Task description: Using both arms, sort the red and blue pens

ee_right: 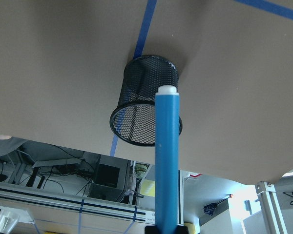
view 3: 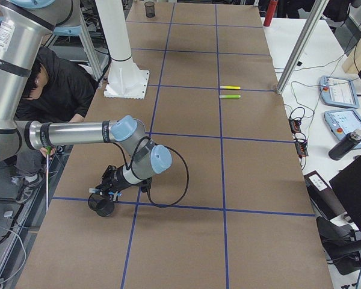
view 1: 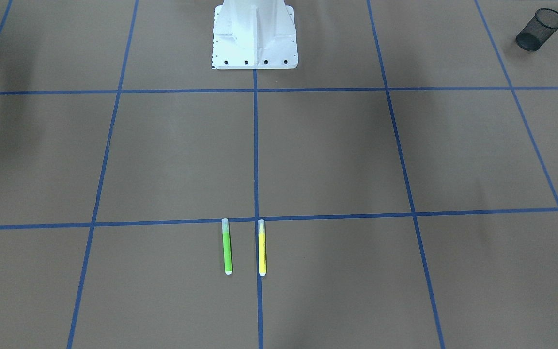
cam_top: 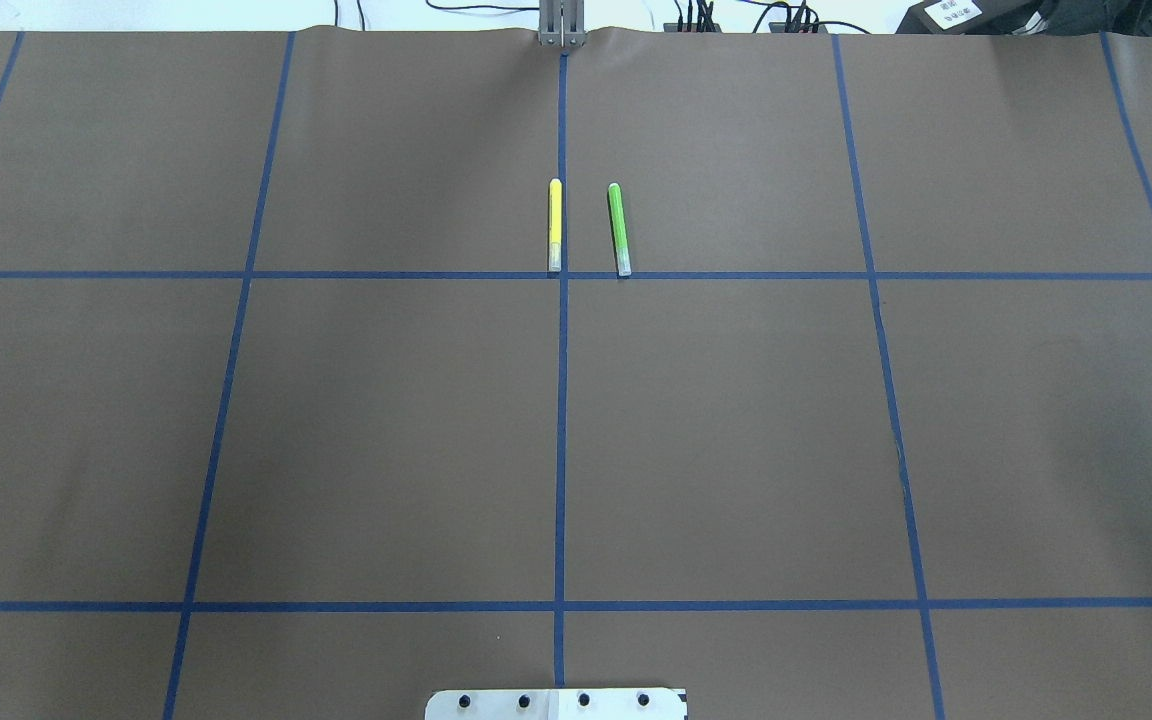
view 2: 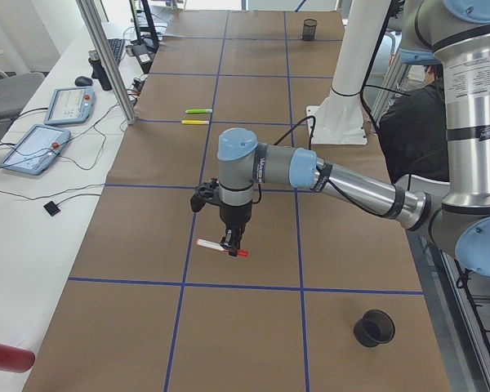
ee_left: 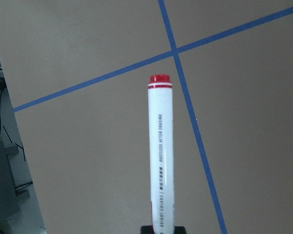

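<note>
The red pen [ee_left: 160, 151], with a white barrel and a red end, juts out from my left gripper [ee_left: 162, 229], which is shut on it. In the exterior left view this pen [view 2: 216, 244] hangs level above the brown table, held by the left gripper [view 2: 231, 242]. The blue pen [ee_right: 166, 161] is clamped in my right gripper [ee_right: 166, 227], its white tip pointing at a black mesh cup [ee_right: 145, 114]. Seen from the exterior right, the right gripper [view 3: 110, 188] hovers just above that cup [view 3: 102, 205] near the table's edge.
A green marker [cam_top: 619, 228] and a yellow marker [cam_top: 555, 225] lie side by side at the far middle of the table. A second black mesh cup [view 2: 374, 327] stands near the left arm's side. A person [view 3: 54, 84] sits behind the white robot base [view 1: 255, 39].
</note>
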`<action>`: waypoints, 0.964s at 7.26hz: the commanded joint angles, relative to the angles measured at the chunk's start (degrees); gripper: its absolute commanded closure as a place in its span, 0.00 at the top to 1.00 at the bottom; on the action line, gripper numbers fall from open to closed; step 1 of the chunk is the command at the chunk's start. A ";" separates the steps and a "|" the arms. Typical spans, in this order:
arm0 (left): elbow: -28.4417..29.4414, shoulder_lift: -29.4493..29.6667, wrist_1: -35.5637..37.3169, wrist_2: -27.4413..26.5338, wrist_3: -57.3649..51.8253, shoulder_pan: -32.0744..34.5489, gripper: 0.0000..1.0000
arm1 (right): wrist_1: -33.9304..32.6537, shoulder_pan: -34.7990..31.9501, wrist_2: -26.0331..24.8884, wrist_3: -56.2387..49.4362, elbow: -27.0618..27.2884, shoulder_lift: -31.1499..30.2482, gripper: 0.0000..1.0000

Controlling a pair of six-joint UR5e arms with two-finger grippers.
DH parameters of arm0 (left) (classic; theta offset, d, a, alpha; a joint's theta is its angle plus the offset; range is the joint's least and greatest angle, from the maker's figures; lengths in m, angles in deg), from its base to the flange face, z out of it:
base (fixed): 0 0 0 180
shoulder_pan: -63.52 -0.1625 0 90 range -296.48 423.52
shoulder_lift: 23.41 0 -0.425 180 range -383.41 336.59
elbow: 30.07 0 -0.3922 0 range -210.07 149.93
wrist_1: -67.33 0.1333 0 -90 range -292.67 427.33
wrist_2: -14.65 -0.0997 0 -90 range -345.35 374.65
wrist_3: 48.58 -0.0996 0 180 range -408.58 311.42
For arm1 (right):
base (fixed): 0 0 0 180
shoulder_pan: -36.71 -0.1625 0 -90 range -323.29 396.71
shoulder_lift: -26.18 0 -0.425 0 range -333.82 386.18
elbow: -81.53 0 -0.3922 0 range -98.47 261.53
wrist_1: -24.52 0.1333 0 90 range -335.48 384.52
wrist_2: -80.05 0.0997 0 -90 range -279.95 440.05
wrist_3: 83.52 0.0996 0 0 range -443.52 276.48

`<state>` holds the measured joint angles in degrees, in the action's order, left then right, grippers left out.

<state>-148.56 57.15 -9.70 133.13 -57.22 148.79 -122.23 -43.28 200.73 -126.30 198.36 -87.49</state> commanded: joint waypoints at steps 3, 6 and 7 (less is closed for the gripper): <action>-1.30 0.12 0.13 2.02 0.38 -0.01 0.00 | -4.68 0.00 2.71 -1.00 -0.89 -1.20 0.00; -2.52 0.12 0.13 2.02 0.64 0.07 0.00 | -5.12 0.09 7.63 -0.91 -4.41 -1.29 0.00; -2.54 0.03 0.13 2.11 0.64 -0.01 0.00 | -4.95 0.18 8.60 -1.08 -6.07 -1.21 0.00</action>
<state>-150.69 57.27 -9.60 135.20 -56.61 148.80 -127.17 -43.16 207.78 -127.22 194.04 -88.70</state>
